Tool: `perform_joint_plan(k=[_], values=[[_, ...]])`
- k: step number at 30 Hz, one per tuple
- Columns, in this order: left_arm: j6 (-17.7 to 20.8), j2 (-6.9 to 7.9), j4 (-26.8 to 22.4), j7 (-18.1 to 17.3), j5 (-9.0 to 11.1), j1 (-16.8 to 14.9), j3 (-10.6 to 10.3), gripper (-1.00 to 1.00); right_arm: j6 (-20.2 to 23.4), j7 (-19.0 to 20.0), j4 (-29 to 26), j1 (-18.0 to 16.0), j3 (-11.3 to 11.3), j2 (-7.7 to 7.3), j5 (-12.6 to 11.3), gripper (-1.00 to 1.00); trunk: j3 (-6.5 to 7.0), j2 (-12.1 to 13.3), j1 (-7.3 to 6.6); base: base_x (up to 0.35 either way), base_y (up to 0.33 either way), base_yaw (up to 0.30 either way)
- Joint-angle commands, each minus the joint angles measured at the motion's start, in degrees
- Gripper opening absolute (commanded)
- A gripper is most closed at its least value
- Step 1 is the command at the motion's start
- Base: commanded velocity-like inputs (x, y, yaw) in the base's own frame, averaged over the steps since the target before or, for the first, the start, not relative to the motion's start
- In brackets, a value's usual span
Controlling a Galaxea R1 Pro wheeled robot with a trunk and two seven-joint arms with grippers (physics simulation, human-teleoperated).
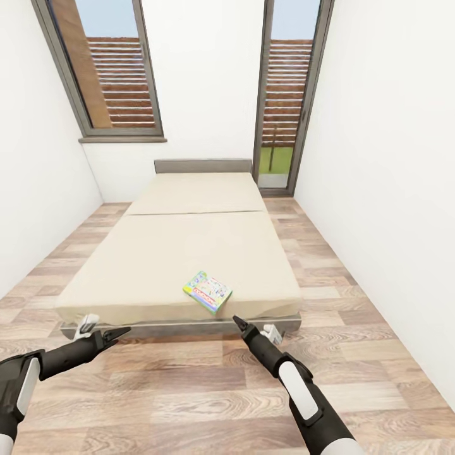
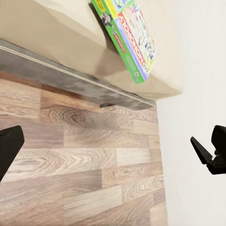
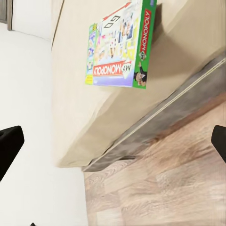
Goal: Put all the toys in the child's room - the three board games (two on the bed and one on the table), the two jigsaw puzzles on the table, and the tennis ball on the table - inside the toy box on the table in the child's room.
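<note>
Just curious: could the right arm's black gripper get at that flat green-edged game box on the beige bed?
Probably yes: the game box lies near the bed's front edge, nothing between it and the right gripper.

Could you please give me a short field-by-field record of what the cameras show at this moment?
setting: white-walled room, wood-plank floor, two tall windows
bed: cream mattress on a dark grey frame, straight ahead
board game: one flat box, lettered MONOPOLY, lying near the bed's near edge
left gripper: open, empty, above the floor short of the bed
right gripper: open, empty, nearer the board game
toy box: not seen here
</note>
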Motion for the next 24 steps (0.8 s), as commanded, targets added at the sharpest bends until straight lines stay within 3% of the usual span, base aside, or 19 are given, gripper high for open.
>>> perform_joint_plan(k=[1, 12, 24], values=[[0.44, 0.01, 0.01, -0.13, 0.25, -0.03, 0.21, 1.0, 0.25, 0.04, 0.03, -0.02, -0.04, 0.01, -0.39, 1.0, -0.23, -0.44, 0.22, 0.0, 0.0, 0.0], [0.43, 0.13, 0.02, -6.3, 0.06, -0.03, 2.26, 1.0, 0.22, 0.09, 0.2, -0.03, -0.05, 0.01, -0.41, 1.0, -2.21, -4.85, 2.63, 0.0, 0.0, 0.0], [0.43, 0.15, 0.01, -7.63, 0.01, -0.03, 2.37, 1.0, 0.17, 0.11, 0.21, -0.03, -0.05, 0.08, -0.41, 1.0, -4.36, -9.66, 5.27, 0.0, 0.0, 0.0]])
